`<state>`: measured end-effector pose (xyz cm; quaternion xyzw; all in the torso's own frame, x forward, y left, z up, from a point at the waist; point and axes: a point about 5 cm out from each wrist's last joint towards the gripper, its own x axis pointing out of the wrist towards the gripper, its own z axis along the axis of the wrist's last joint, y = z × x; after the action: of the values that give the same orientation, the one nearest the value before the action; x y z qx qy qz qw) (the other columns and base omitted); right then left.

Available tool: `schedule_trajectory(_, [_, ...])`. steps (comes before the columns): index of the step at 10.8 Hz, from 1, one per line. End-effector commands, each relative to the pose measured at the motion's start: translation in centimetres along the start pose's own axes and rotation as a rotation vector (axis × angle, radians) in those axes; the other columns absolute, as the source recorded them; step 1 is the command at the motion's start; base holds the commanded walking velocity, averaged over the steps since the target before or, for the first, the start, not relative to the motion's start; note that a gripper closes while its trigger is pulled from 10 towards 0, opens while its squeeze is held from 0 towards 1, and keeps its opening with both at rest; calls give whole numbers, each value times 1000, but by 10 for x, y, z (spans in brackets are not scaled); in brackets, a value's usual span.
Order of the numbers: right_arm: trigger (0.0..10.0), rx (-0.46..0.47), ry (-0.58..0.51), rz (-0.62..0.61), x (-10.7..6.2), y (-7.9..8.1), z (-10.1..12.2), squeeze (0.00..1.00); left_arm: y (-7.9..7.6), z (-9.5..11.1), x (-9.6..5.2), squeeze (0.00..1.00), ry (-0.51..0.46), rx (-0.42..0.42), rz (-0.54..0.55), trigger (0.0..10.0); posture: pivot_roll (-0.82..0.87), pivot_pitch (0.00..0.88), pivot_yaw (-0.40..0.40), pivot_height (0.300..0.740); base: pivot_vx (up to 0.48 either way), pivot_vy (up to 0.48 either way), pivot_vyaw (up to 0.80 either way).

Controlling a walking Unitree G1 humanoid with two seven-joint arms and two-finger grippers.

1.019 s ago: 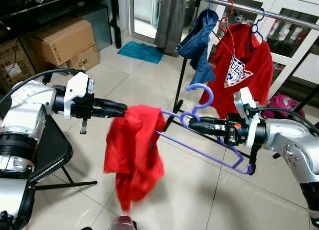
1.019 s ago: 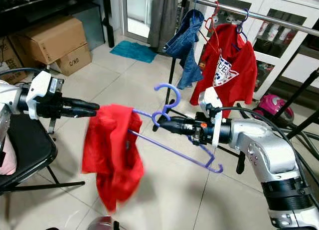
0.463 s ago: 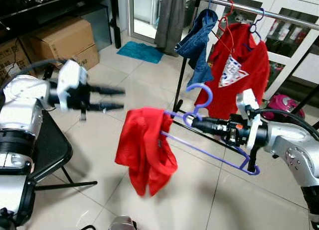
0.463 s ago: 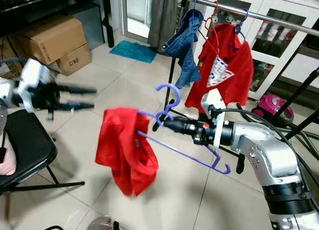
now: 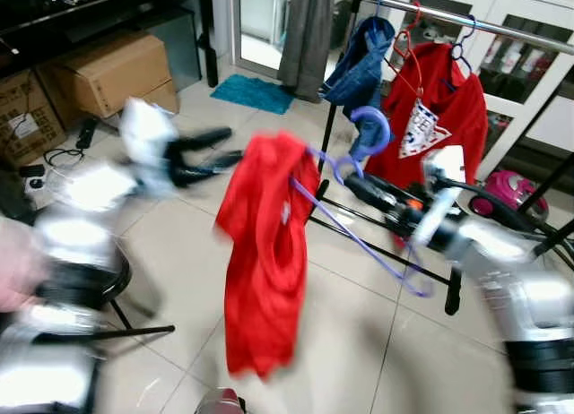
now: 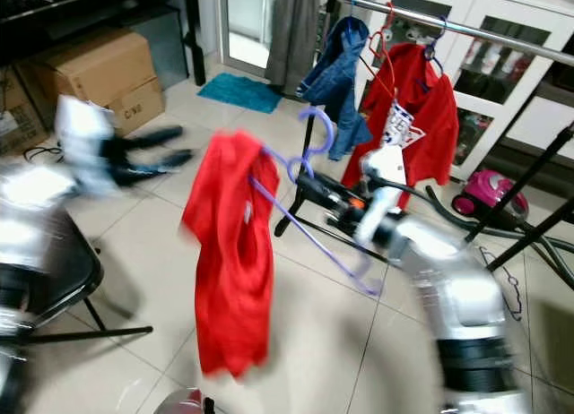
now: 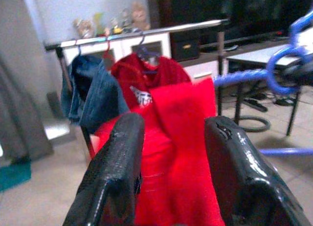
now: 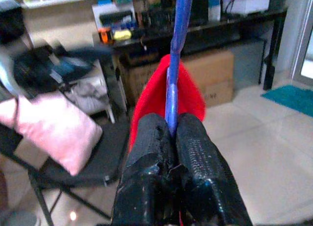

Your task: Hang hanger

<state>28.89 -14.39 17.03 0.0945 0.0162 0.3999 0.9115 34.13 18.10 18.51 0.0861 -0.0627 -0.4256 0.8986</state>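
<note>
The right gripper [image 8: 171, 138] is clenching its fingers on the purple plastic hanger [image 5: 359, 208] carrying a red shirt [image 5: 265, 262]; at 9 o'clock, the left gripper [image 7: 171, 152] is hovering with fingers spread.

Showing pale glossy floor tiles [image 5: 359, 324] across the frame's lower half. Stacking cardboard boxes [image 5: 112, 73] at upper left under a dark shelf. Lying near top centre, a teal mat [image 5: 254, 92] beside a grey curtain [image 5: 308, 33]. Standing at upper right, a clothes rail [image 5: 466, 20] before white glass-fronted cabinets [image 5: 529, 51]. Sitting at lower left, a black folding chair [image 6: 63, 280], blurred.
</note>
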Motion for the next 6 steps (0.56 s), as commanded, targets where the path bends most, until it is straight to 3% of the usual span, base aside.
schedule_trajectory(1, [0,-53,-58,-16,0,3,12,0,-2,5,9,0,13,59,62,10000,81,0,-57,740,0,0,0])
schedule_trajectory(3, [0,-54,-85,-22,12,15,10,0,-15,4,34,0,-19,88,157,10000,74,0,-57,740,0,0,0])
schedule_trajectory(6, [0,-50,-92,1,20,23,13,0,-18,15,58,0,-81,131,278,10000,59,0,-52,740,0,0,0])
